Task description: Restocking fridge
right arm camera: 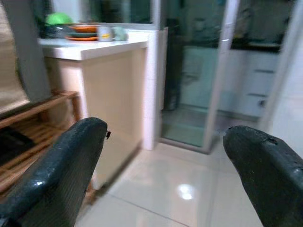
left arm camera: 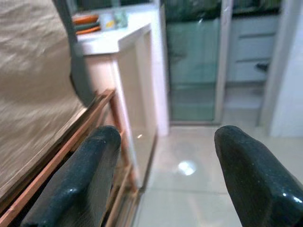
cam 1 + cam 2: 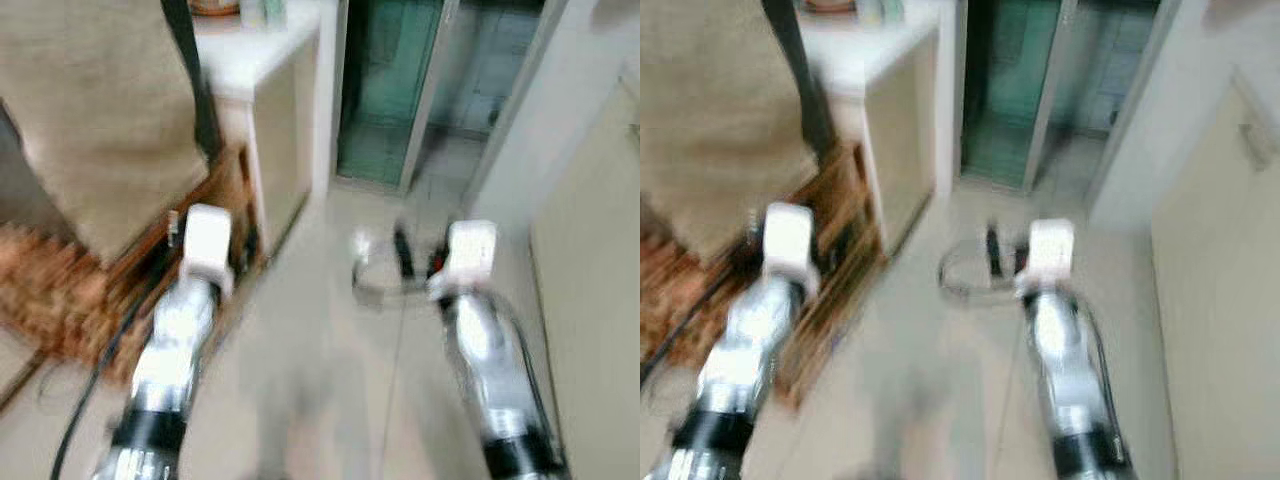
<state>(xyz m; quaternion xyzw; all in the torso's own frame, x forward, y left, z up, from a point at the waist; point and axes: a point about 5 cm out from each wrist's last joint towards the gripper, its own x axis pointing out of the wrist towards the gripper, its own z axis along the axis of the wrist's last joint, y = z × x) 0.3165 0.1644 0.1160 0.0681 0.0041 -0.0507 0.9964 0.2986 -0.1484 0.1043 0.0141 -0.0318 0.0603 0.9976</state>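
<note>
Pale glossy tile floor (image 1: 156, 189), light glare spot on it near the glass sliding door (image 2: 194, 71). White-topped surface (image 1: 94, 48) stands on the floor beside the door, cream side panel. On it: orange dishes (image 1: 81, 31) stacked, a green rounded object (image 1: 59, 20) behind, two small pale cups (image 1: 110, 33) near the edge. Low wooden slatted rack (image 2: 90, 142) sits on the floor against the surface's base. Head views blurred; a dark cable (image 3: 85, 400) trails over the floor at left.
</note>
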